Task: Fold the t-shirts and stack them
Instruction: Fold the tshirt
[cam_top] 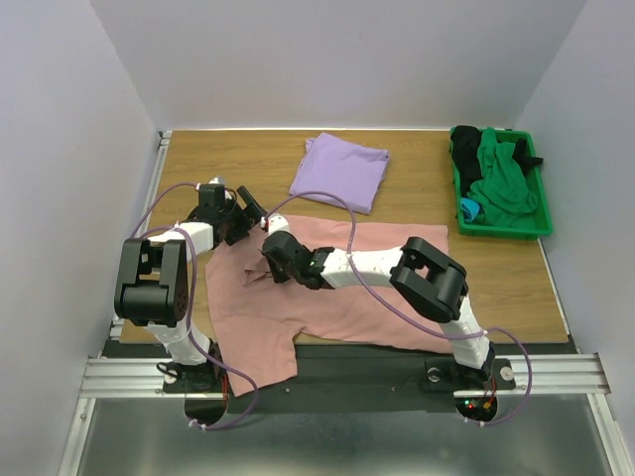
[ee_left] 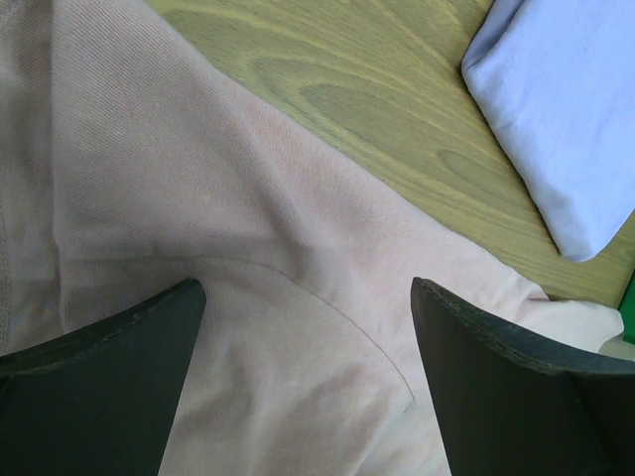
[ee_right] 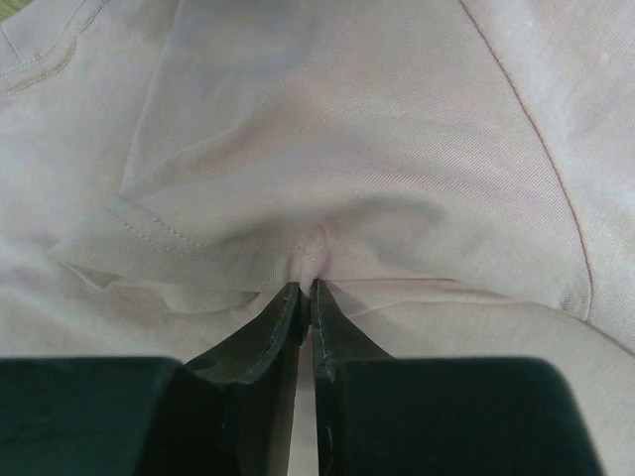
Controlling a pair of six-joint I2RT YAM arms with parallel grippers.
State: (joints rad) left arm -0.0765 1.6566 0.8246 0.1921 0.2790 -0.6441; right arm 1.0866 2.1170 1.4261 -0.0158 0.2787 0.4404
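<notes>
1. lavender shirt (cam_top: 339,171): folded into a flat, roughly square packet at the far middle of the table (cam_top: 228,159). judged done (most likely the base of the stack).
2. pink shirt (cam_top: 342,297): spread open across the near middle of the table, just near of the lavender shirt, with a strip of bare wood between them in the left wrist view. one corner hangs over the near edge at the left. no fold has been made in it yet, and no print shows on the upturned side.
3. right gripper (ee_right: 306,290): reached across to the left part of the pink shirt. its jaws are pressed almost together on a small pinched ridge of the cloth, beside a stitched hem.
4. left gripper (ee_left: 308,293): jaws spread wide with nothing between them, over the far left part of the pink shirt near a curved seam. whether it touches the cloth cannot be told.
5. green bin (cam_top: 501,233): at the far right of the table, holding green and black clothes (cam_top: 501,188). whether these belong to the task cannot be told.
6. progress: judged about half at best. one shirt is folded and the pink shirt is only at the grasping stage. left to do: fold the pink shirt, then stack the two.
</notes>
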